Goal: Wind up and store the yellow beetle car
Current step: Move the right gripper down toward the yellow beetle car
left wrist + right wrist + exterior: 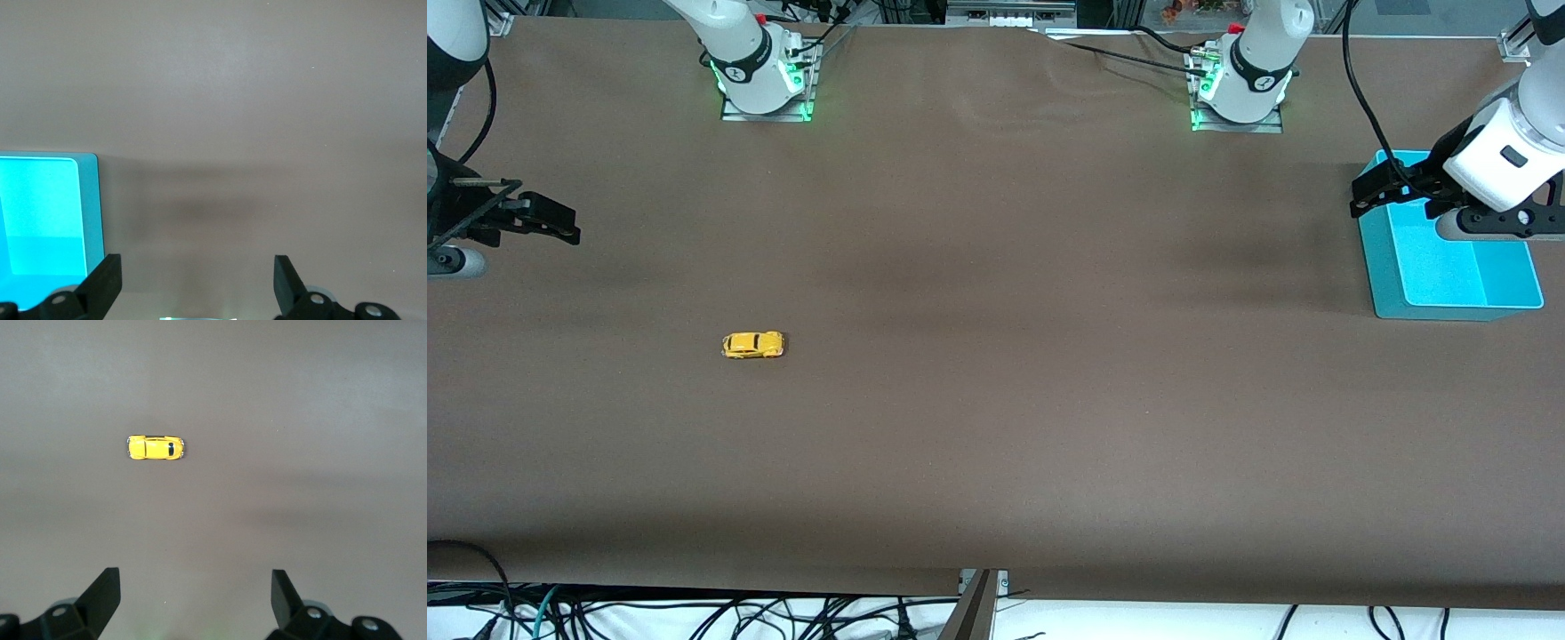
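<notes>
While both arms wait: one yellow beetle car [753, 345] | one bin [1449, 298] | two open-fingered grippers

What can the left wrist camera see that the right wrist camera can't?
Only the left wrist view shows the turquoise bin; its visible part looks empty, and it sits beside the open left gripper. Only the right wrist view shows the yellow beetle car, resting on its wheels, with nothing touching it, out ahead of the open right gripper. Both views share the brown table and a pair of black fingers spread wide with nothing between them.
</notes>
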